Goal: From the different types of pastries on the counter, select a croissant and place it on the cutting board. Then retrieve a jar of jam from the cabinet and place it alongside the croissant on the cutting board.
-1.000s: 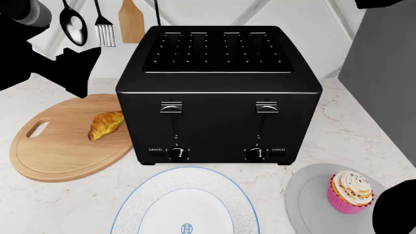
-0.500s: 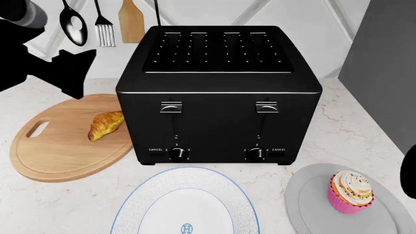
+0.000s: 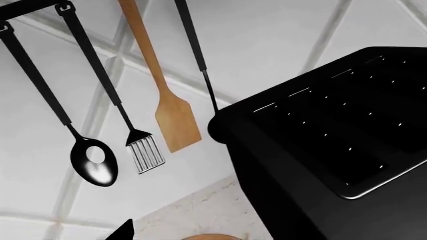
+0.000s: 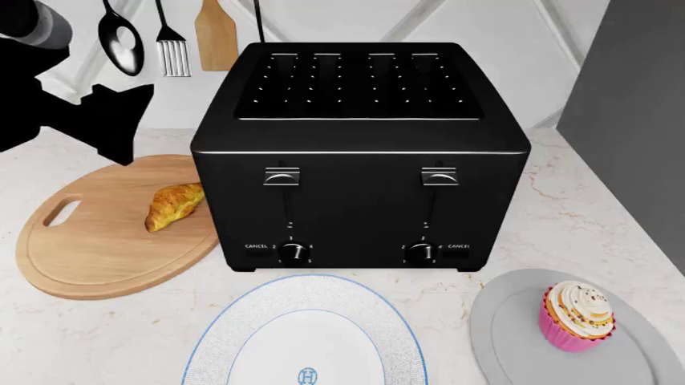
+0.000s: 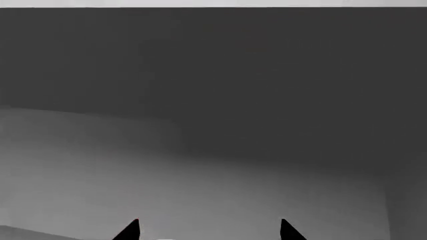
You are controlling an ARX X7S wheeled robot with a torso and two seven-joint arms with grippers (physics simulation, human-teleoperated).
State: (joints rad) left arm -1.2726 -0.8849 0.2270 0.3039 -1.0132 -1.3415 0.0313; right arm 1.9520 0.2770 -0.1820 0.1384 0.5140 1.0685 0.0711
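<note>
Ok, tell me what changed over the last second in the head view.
The right arm, a dark shape at the lower right a second ago, has slid out of the head view. The left arm shifted slightly left and down at upper left. The croissant stays on the cutting board; the toaster and cupcake are unmoved.
</note>
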